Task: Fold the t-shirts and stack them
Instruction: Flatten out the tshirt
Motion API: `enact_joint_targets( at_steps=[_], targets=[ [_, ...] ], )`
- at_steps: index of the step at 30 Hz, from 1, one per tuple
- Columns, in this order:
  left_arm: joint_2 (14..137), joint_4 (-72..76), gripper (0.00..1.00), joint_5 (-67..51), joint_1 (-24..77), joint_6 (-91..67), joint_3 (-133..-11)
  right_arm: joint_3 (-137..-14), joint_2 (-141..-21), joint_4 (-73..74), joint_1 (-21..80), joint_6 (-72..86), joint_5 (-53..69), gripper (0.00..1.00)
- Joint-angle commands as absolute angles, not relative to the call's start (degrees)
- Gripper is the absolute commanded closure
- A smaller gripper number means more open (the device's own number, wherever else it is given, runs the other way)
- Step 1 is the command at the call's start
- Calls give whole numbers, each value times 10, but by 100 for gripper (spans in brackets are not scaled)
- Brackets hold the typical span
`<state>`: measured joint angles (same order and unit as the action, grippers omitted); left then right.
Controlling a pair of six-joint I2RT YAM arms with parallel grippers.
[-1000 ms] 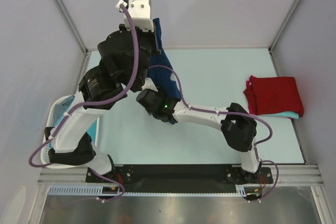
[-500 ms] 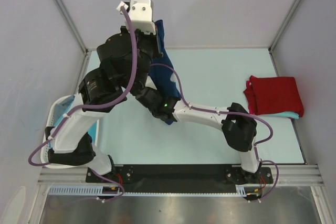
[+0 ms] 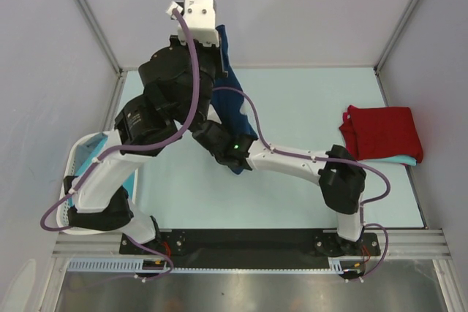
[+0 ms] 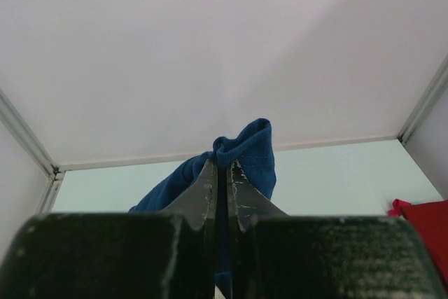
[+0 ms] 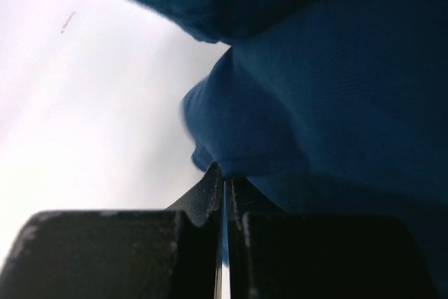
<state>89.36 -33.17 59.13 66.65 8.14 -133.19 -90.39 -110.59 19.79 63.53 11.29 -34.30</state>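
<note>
navy blue t-shirt held in the air by both grippers

the left gripper (image 4: 222,167) is raised high at the far left of the table (image 3: 307,100). its jaws are clenched, with only a sliver between them, on a bunched edge of the navy blue t-shirt (image 3: 235,104). in the left wrist view the cloth stands up just past the fingertips and falls away behind them.

the shirt hangs down from that grip as a narrow, gathered strip over the far left part of the table.

the right gripper (image 5: 224,176) reaches across from the right, low and near the middle. its jaws are pressed together on a fold at the lower part of the same shirt; blue cloth fills most of the right wrist view and meets the fingertips.

the red t-shirt (image 3: 382,131) lies folded at the right edge of the table, on top of a turquoise t-shirt (image 3: 401,159) that shows only as a thin strip along its near side.

a white basket (image 3: 76,167) sits at the left edge, partly hidden by the left arm.
</note>
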Motion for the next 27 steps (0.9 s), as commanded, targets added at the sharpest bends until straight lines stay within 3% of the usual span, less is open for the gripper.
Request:
enact_joint_targets(
  at_steps=[1,13,19,27],
  targets=[
    [880,-301,100,589,633,84,-1322,-881,-1020,199,653,117,-369,100],
    [896,-372,100,452,433,-47,-1264,-774,-871,307,710,199,-430,100],
    [924,-384,100,407,360,-79,-1257,-784,-808,363,709,221,-496,100],
    [954,-390,100,375,318,-89,-1239,-892,-792,398,586,176,-533,100]
  ],
)
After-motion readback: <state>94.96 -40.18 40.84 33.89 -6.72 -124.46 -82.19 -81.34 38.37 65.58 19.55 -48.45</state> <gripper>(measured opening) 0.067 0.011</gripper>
